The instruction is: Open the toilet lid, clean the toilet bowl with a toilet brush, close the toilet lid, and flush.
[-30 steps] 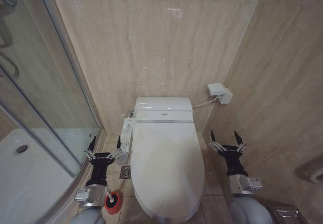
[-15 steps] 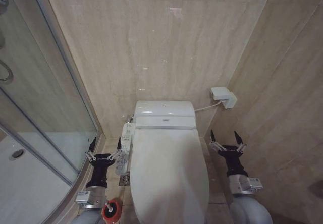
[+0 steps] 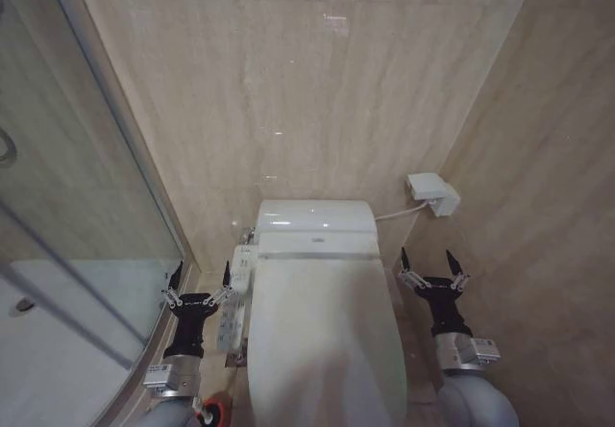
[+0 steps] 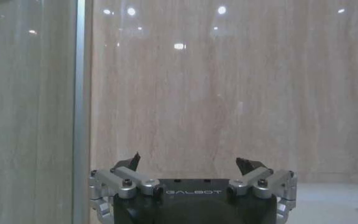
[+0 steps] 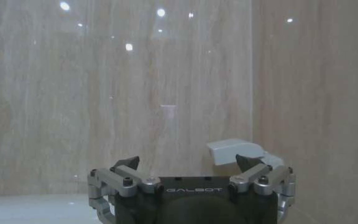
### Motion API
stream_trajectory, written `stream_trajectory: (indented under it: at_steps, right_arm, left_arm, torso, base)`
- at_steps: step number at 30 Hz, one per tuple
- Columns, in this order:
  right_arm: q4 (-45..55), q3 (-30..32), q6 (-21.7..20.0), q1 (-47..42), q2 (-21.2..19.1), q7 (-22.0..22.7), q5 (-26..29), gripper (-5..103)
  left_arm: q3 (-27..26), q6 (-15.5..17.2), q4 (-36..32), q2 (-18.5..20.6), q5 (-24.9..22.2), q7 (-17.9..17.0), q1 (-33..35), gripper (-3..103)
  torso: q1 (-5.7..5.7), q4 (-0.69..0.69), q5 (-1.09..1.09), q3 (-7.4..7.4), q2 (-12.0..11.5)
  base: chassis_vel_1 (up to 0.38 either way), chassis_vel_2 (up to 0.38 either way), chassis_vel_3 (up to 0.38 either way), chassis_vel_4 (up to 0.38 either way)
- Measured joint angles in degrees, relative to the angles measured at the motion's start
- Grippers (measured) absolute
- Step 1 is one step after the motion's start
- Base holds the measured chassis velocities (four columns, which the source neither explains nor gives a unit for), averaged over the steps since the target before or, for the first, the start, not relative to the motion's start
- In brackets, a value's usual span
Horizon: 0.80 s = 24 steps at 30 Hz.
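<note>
The toilet lid lies shut over the toilet, a glossy white oval in the lower middle of the head view, so the toilet bowl is hidden beneath it. The toilet brush shows as a red cup at the bottom edge, just left of the toilet. My left gripper is open, held up on the toilet's left side beside the control panel. My right gripper is open on the toilet's right side. Both hold nothing.
A glass shower enclosure with its white tray curves along the left. Beige tiled walls close in behind and on the right. A white wall box with a cable sits right of the tank; it also appears as the wall box.
The whole head picture has shifted down and closer, so the camera moved toward the toilet. The red brush cup now shows at the bottom edge. Both grippers keep their pose.
</note>
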Motion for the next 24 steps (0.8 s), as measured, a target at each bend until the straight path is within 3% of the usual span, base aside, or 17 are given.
stream_trajectory:
  at_steps: [24]
  right_arm:
    - [0.0,0.0,0.0,0.0,0.0,0.0,0.0,100]
  left_arm:
    - [1.0,-0.2,2.4,-0.9,0.8,0.9,-2.3,100]
  torso:
    - [-0.02,-0.01,0.00,-0.01,0.0]
  base:
    - [-0.035,0.037,0.038,-0.033]
